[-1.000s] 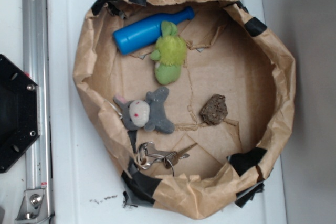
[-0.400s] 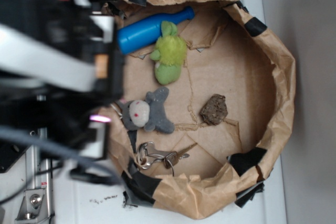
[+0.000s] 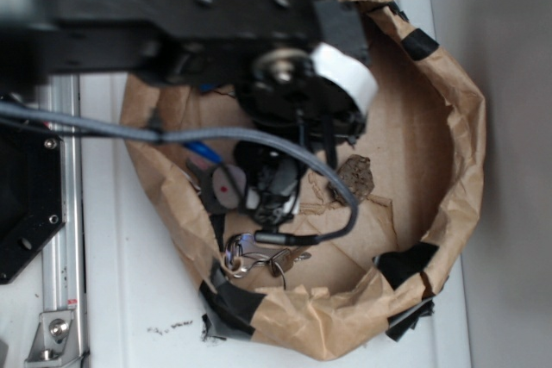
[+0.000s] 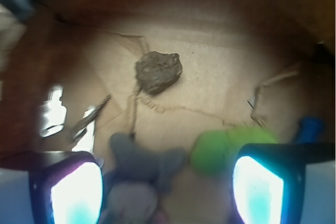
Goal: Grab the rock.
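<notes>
While arm hides much overhead, wrist cam shows rock (image 4: 158,71) clear, prob. untouched.

White tabletop (image 3: 112,299), grey surface (image 3: 509,170) on the right, metal rail (image 3: 62,213) on the left

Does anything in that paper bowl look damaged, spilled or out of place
The bowl is rough: crumpled brown paper patched with black tape, its floor torn and creased near the rock. Nothing looks spilled. The rock sits alone, clear of the toys, ahead of the open pincer.
</notes>
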{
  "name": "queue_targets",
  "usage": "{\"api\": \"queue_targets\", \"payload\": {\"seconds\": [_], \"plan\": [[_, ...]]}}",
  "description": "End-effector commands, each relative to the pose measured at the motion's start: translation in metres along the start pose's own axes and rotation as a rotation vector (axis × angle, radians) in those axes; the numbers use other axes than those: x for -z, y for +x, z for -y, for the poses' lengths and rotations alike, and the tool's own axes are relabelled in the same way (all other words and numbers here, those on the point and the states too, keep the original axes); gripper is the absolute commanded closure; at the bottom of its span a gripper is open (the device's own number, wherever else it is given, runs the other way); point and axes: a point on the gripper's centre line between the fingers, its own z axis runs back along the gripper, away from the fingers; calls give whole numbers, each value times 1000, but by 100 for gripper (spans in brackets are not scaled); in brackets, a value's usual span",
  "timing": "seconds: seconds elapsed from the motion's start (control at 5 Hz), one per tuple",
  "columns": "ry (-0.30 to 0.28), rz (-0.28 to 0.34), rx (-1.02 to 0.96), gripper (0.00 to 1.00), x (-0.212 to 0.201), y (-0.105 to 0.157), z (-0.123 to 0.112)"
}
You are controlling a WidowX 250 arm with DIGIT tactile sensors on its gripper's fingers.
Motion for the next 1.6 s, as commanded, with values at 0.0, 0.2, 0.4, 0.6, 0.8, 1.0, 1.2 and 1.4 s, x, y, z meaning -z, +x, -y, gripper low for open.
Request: {"api": "queue_targets", "payload": {"seconds": [0.0, 0.2, 0.4, 0.6, 0.8, 1.0, 1.2, 1.4], "plan": [[59, 48, -16, 0, 27, 36, 10], [89, 40, 23, 0, 47, 59, 25], [109, -4, 54, 0, 74, 64, 31], [127, -36, 61, 100, 80, 59, 38], [93, -32, 69, 100, 71, 52, 39], [82, 16, 79, 100, 26, 50, 39], [94, 108, 24, 100, -24, 49, 37], [126, 104, 34, 100, -75, 47, 27]]}}
